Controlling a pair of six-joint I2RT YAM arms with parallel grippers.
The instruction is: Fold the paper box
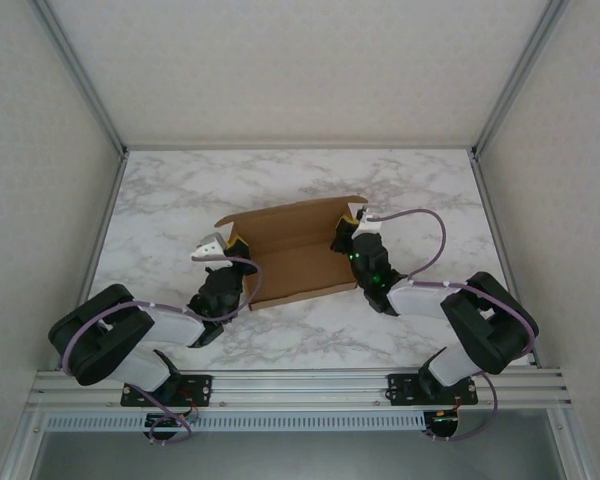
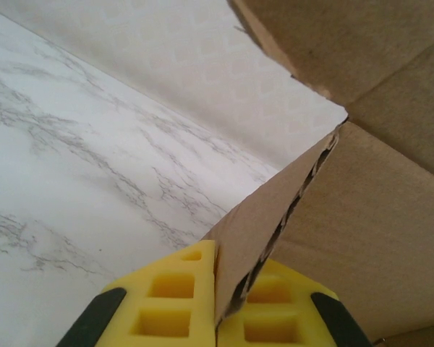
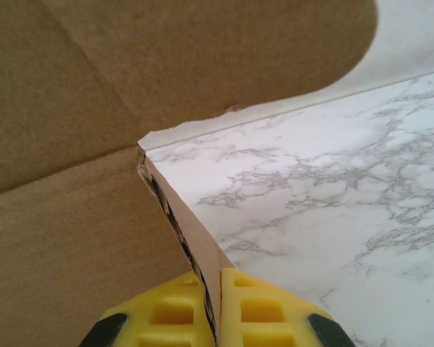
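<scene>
- Between the yellow fingers [image 2: 170, 303] of the left gripper [image 2: 217, 289], a raised side flap of the paper box [image 2: 390, 238] is pinched edge-on, its corrugation showing.
- Between the pads [image 3: 267, 311] of the right gripper [image 3: 218, 303], the opposite side flap is clamped the same way.
- Inward of both grips, the box's brown floor and back panel span the gap between the two grippers.
- Outward of each flap lies the marble table [image 1: 180, 190], with pale enclosure walls [image 1: 310, 60] beyond.

White-grey marble tabletop [image 1: 180, 200] w/ pale textured walls [image 1: 310, 60] & alu frame rail [image 1: 300, 385] at near edge
</scene>
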